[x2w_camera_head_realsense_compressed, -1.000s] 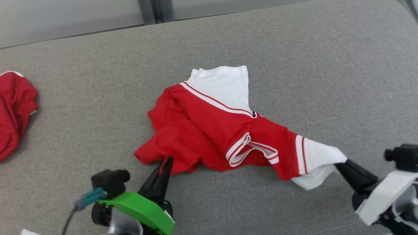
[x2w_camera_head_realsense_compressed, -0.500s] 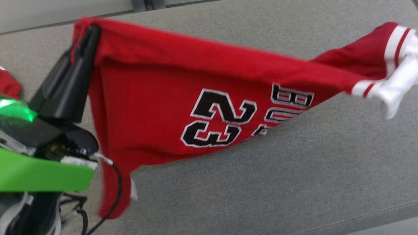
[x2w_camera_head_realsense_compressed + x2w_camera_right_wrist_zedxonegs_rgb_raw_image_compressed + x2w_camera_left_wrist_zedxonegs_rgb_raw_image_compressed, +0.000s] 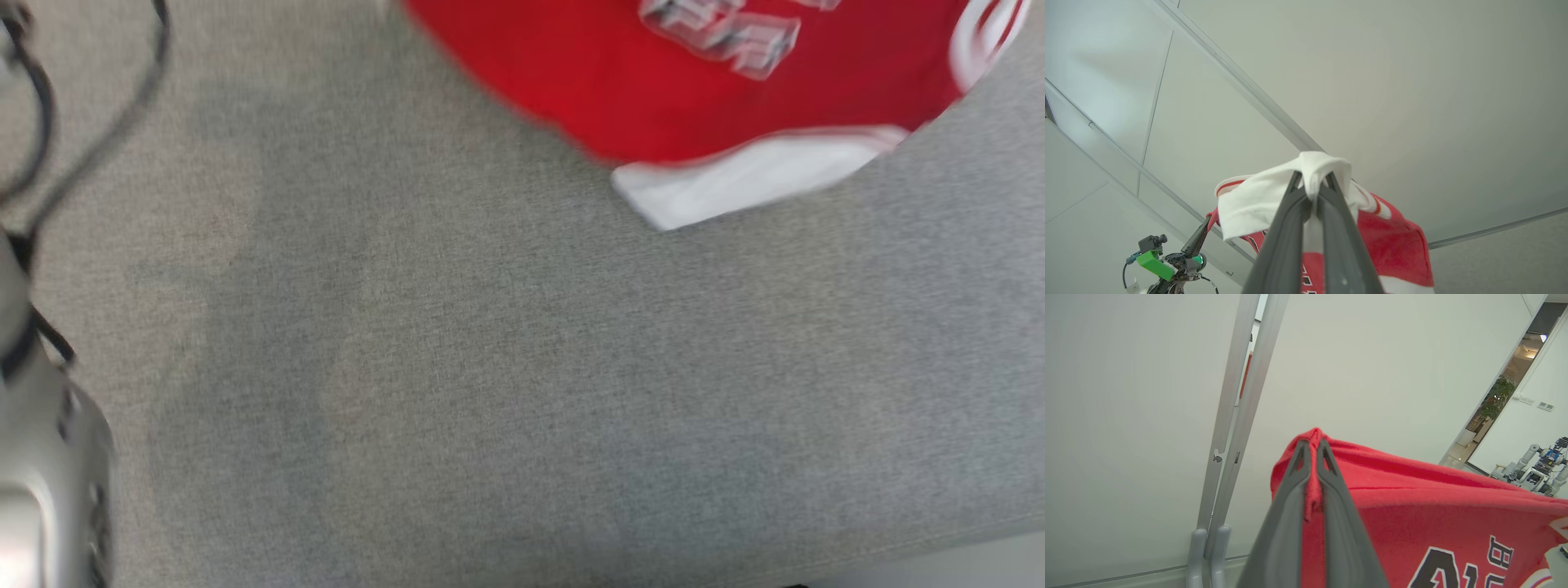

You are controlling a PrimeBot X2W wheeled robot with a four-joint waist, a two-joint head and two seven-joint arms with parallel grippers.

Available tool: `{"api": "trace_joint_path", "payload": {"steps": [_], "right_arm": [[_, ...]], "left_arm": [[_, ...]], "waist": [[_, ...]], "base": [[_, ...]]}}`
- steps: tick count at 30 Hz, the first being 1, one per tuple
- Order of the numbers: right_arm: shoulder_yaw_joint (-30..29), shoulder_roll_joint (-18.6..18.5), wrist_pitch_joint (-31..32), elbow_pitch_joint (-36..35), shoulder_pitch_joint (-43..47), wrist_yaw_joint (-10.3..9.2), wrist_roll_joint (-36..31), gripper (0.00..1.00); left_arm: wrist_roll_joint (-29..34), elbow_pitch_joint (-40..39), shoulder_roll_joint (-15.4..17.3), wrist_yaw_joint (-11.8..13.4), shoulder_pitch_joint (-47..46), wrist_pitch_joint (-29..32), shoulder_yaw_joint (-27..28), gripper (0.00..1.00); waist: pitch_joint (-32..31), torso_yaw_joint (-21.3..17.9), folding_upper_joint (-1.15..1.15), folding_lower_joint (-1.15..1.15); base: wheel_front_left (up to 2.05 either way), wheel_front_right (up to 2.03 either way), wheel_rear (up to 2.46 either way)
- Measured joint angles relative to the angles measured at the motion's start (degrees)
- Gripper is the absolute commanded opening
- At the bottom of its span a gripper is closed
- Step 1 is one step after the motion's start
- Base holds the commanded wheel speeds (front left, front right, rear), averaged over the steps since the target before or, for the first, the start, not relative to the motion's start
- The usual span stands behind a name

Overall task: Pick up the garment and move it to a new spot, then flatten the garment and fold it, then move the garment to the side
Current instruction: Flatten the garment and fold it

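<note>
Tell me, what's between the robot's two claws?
The red and white shirt, stretched in the air. The right wrist view shows the right gripper pinching its white part and the left gripper its red edge.

I read garment point(image 3: 620, 90) as soft matt cloth; surface point(image 3: 490, 392), coarse grey weave; left gripper point(image 3: 1310, 444), smooth matt plastic.

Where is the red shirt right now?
The red shirt hangs at the top right of the head view, above the grey fabric surface, held between the left gripper on its red edge and the right gripper on its white part.
</note>
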Motion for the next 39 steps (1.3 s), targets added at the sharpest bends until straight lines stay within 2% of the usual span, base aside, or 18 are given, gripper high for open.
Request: {"api": "trace_joint_path", "payload": {"steps": [2,4,6,7,10,12,13,15,17,20,22,27,30,35,39], "right_arm": [[6.0,-6.2,-4.9,4.1,-8.3,0.02,0.1,0.00],[11.2,-9.9,-8.9,6.0,-17.4,0.10,1.1,0.00],[17.5,-10.9,-11.1,7.9,-27.6,0.10,0.8,0.00],[20.3,-10.0,-11.6,9.1,-31.6,0.10,-0.1,0.00],[32.5,-0.5,-12.2,18.1,-47.5,0.09,-7.8,0.00],[40.1,10.2,-12.5,28.7,-57.9,0.01,-13.3,0.00],[42.2,15.0,-12.6,33.4,-61.3,0.00,-14.7,0.00],[45.3,21.2,-12.6,38.7,-63.4,-0.01,-16.3,0.00],[46.0,24.1,-12.8,40.7,-60.4,-0.01,-16.8,0.00],[44.3,25.0,-12.8,38.7,-46.7,-0.05,-16.9,0.00],[41.8,25.5,-12.8,34.6,-35.7,-0.07,-17.1,0.00],[35.5,25.3,-12.8,25.0,-12.2,-0.07,-19.4,0.00],[29.9,26.7,-12.8,19.8,-0.9,-0.05,-21.7,0.00],[25.2,27.9,-12.8,13.6,15.7,-0.05,-26.7,0.00],[22.5,29.0,-12.8,10.6,28.7,-0.05,-30.3,0.00]], "left_arm": [[3.0,7.0,0.2,-0.5,-7.4,-3.4,-0.6,0.00],[4.5,13.2,-1.2,-1.3,-13.9,-8.4,-0.7,0.00],[6.7,20.1,-1.9,-3.0,-19.6,-15.1,-1.2,0.00],[8.1,22.7,-1.7,-4.4,-21.2,-17.2,-2.0,0.00],[11.3,32.0,-1.1,-7.9,-24.9,-25.7,-3.6,0.00],[12.6,38.3,-1.1,-10.2,-25.8,-31.9,-4.4,0.00],[12.3,41.1,-1.8,-11.1,-25.5,-34.5,-4.4,0.00],[12.1,45.0,-3.0,-13.2,-22.7,-39.1,-5.3,0.00],[12.1,47.7,-3.5,-14.6,-17.9,-43.0,-6.9,0.00],[11.5,49.5,-3.6,-15.8,-7.7,-47.1,-8.9,0.00],[11.1,49.0,-3.1,-16.2,0.9,-48.1,-11.4,0.00],[7.5,41.9,-1.2,-16.4,20.1,-49.1,-14.6,0.00],[4.5,35.4,-0.4,-16.4,31.8,-49.6,-13.9,0.00],[0.8,24.8,-1.7,-13.0,50.4,-49.8,-12.7,0.00],[-3.3,15.9,-3.0,-9.5,65.2,-47.3,-12.8,0.00]], "waist": [[2.6,0.4,0.00,0.00],[4.9,0.8,0.00,0.00],[7.5,1.3,0.00,0.00],[8.5,1.4,0.00,0.00],[11.6,1.9,0.00,0.01],[13.3,2.1,0.00,0.02],[13.9,2.1,0.00,0.02],[14.0,2.0,0.00,0.02],[13.6,2.0,0.00,0.02],[12.2,1.9,0.00,-0.01],[10.8,1.9,0.00,0.00],[5.7,1.7,0.00,-0.01],[1.8,1.3,0.00,-0.01],[-4.2,0.7,0.00,-0.01],[-8.7,0.3,0.00,-0.02]], "base": [[0.00,0.00,0.00],[0.00,0.00,0.00],[0.00,0.00,0.00],[0.00,0.00,0.00],[0.00,0.00,0.00],[0.00,0.00,0.00],[0.00,0.00,0.00],[0.00,0.00,0.00],[0.00,0.00,0.00],[0.00,0.00,0.00],[0.00,0.00,0.00],[0.00,0.00,0.00],[0.00,0.00,0.00],[0.00,0.00,0.00],[0.00,0.00,0.00]]}}
